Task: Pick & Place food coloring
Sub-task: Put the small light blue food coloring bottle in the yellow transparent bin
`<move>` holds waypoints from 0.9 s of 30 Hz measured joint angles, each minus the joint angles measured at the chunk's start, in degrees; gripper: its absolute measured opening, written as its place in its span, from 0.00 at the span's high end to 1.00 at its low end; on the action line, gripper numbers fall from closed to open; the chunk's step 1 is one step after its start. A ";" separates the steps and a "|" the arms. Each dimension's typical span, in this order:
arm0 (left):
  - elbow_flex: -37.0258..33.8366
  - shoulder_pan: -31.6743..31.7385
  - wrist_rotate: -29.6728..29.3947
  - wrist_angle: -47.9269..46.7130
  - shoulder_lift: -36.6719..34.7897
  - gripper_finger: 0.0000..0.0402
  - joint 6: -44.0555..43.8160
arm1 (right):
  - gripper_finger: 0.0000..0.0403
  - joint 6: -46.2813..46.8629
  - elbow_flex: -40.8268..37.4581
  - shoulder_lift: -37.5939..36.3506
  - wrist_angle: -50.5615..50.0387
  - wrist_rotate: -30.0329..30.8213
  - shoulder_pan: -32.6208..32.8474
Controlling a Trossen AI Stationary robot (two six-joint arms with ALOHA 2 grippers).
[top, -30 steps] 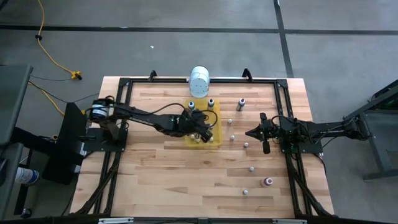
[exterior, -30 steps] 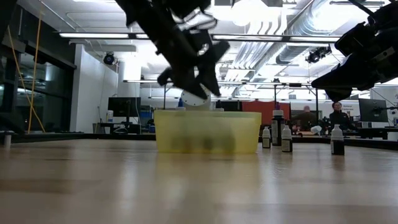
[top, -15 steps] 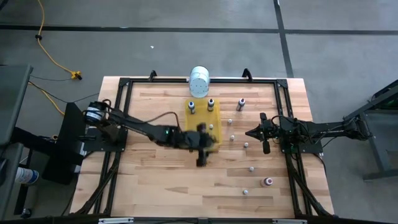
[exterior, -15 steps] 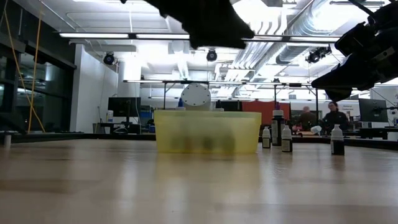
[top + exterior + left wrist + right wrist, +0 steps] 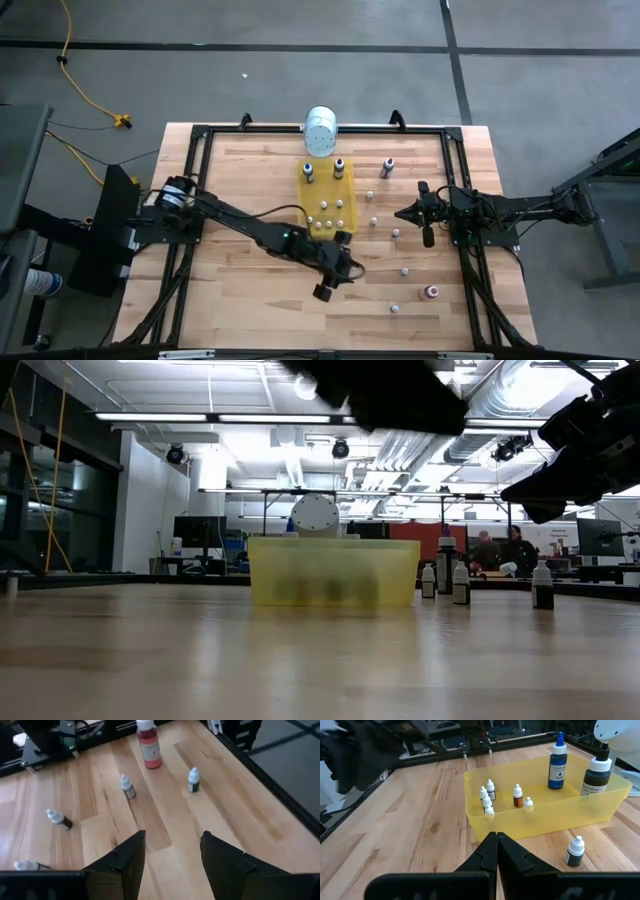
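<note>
Left arm: mine reaches long across the light wooden plank tabletop (image 5: 250, 290), stretched from its base past the translucent yellow rectangular plastic tray (image 5: 348, 188) and ending on the near side of it.
Left claw (image 5: 327, 286): parted to a middling gap, nothing between my two dark fingers (image 5: 125, 860); it hangs above bare planks, apart from every bottle.
Right arm: waiting beyond the tray's right side, low over the tabletop.
Right claw (image 5: 412, 214): pressed fully together, empty, tip aimed at the tray.
Food coloring in tray: six tiny white-capped bottles (image 5: 489, 795) cluster on the tray's floor; a taller blue bottle (image 5: 557, 766) and a taller dark bottle with a whitish collar (image 5: 595, 776) stand upright at its far end.
Food coloring outside tray: more tiny bottles stand scattered on the tabletop to the tray's right, one (image 5: 575, 851) just beside its wall; a dark taller bottle (image 5: 388, 166) stands near the far right corner of the tray.
Ahead of my left claw: a red-bodied bottle with a white cap (image 5: 148, 746) upright, two small bottles upright near it (image 5: 193, 779), two more standing upright.
Behind the tray: a large white cylindrical container (image 5: 321, 129) at the tabletop's far edge.
Surface: black metal framing (image 5: 200, 132) borders the tabletop.
Room: grey floor with a yellow cable (image 5: 85, 92); in the low view, ceiling strip lights, ducts, monitors on desks, and a person (image 5: 517, 550) far off.
</note>
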 joint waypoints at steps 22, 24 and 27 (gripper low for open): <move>50.41 -0.02 4.42 -30.63 27.12 0.56 5.50 | 1.00 0.00 0.00 -0.03 -0.26 -0.07 0.00; 51.29 -0.17 4.83 -30.97 28.19 0.56 5.19 | 1.00 0.00 0.00 0.00 -0.25 -0.07 0.00; 52.05 -0.70 5.34 -30.13 29.29 0.56 5.19 | 1.00 0.00 0.00 -0.02 -0.28 -0.07 0.00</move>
